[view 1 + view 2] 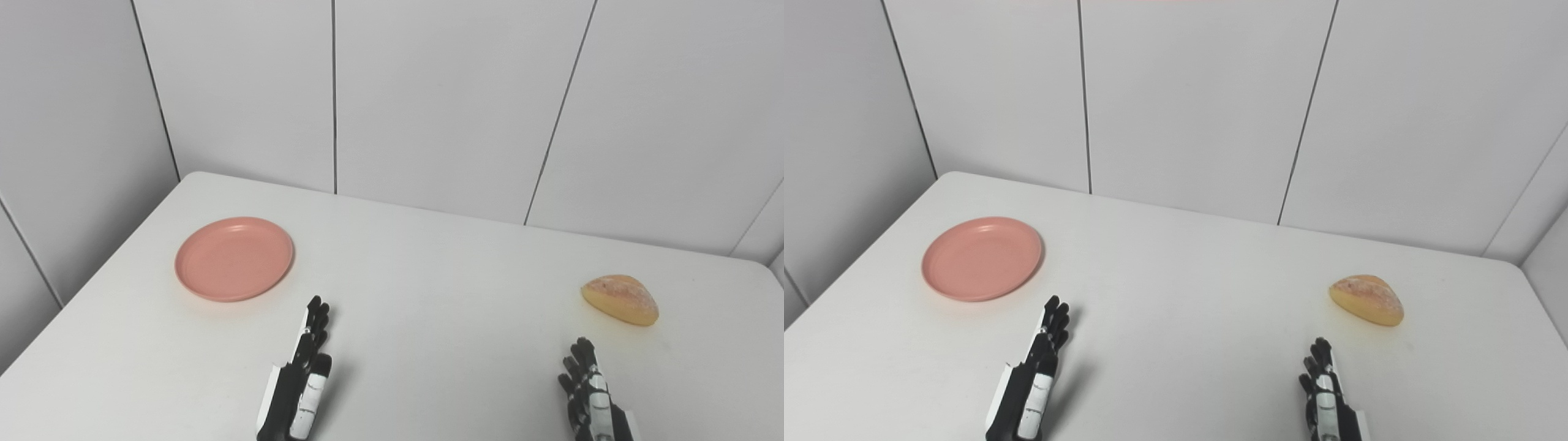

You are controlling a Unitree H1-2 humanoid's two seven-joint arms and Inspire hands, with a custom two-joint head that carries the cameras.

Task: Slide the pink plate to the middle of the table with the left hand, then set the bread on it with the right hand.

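Nearest, at the near edge of the white table point(429, 318), both hands rise from below with their fingers pointing toward the far edge. The left hand point(303, 373) stands on its side, thumb edge up, palm facing inward toward the middle of the table; its fingers are stretched out straight and lie close beside one another, holding nothing, and it casts a soft shadow on the table to its right. The right hand point(588, 383) is set the same way near the right part of the near edge, fingers extended and only slightly parted, also empty; its wrist runs out of view at the bottom. No brand, label or writing can be read on either hand. Farther in, the bread point(620, 299), a golden, rounded roll, lies near the right edge of the table, just beyond the right hand and apart from it. The pink plate point(234, 259) sits flat and empty toward the far left corner, beyond and to the left of the left hand, not touching it. Behind the table stand pale wall panels point(453, 98) with dark seams.
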